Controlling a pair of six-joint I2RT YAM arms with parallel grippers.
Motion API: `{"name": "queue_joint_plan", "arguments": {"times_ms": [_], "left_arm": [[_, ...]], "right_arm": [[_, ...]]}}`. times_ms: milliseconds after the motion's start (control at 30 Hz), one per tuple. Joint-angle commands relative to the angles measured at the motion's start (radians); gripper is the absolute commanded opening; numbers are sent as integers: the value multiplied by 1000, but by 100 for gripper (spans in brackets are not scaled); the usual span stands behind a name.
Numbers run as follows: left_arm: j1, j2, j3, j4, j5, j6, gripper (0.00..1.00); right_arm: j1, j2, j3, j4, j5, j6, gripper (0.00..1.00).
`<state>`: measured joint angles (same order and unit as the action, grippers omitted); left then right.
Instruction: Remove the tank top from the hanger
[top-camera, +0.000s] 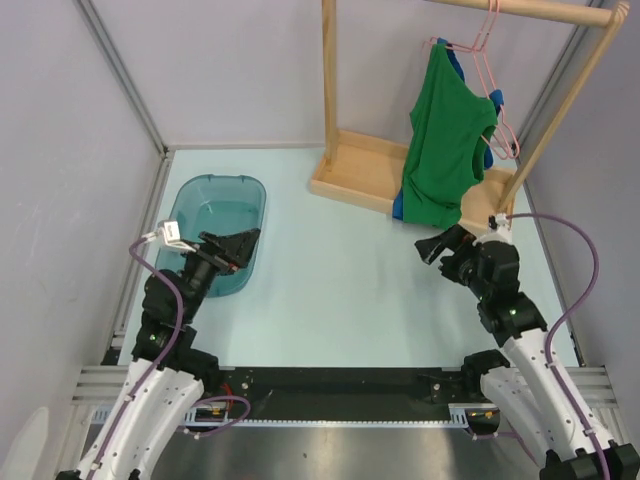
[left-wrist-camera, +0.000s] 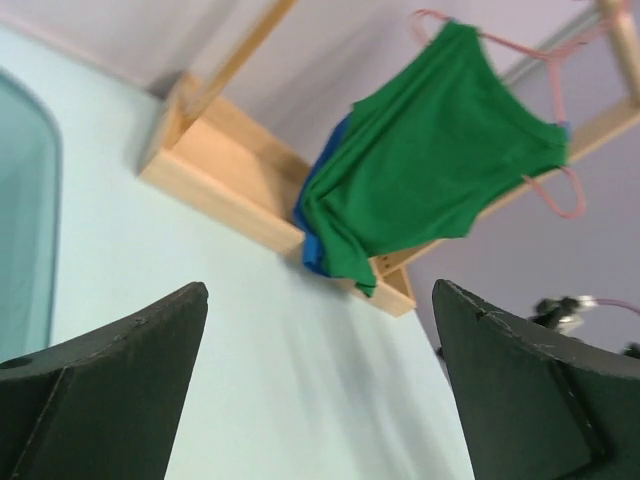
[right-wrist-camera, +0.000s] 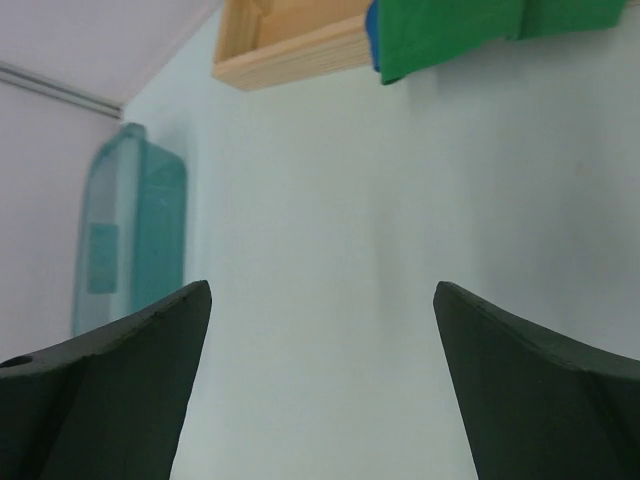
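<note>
Left gripper (top-camera: 243, 243), right gripper (top-camera: 433, 249): spread, empty

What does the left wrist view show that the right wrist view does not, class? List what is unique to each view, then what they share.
Only the left wrist view: the pink hanger, the whole tank top draped on it, and the rack's upright post. Only the right wrist view: the long side of the teal bin, of which the left wrist view catches just an edge. Both: the rack's wooden base, the tank top's hem, a blue garment behind it, the pale table, and open jaws.
</note>
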<state>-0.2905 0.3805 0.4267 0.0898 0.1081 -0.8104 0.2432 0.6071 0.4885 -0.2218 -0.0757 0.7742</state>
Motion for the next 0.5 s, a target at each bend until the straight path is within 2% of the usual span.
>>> {"name": "queue_joint_plan", "arguments": {"times_ms": [0,133,167,233,267,300,367,400,467], "left_arm": [[8,70,99,-286,-94,-13,99],[8,81,125,-315,-29,-20,100],[8,77,129,-315,28,-10,100],[8,72,151,-311,115,29,99],[8,70,156,-303,160,43,100],[8,72,164,-300,247,57,100],[8,69,169,-272,330,59,99],[8,72,170,-265,405,62,100],[8,74,167,-230,471,63,99]], "right_arm": [[-13,54,241,-203,102,-228,100],[-19,155,543,-284,163,-389,100],[-21,219,685,-333,184,-445,100],[-27,295,812,-373,231,-499,100],[-36,369,944,-405,234,-547,100],[-41,405,1005,-422,225,-568,100],[-85,483,1135,-468,183,-613,100],[-106,555,1247,-481,136,-619,100],[-157,627,1333,-505,99,-622,100]]}}
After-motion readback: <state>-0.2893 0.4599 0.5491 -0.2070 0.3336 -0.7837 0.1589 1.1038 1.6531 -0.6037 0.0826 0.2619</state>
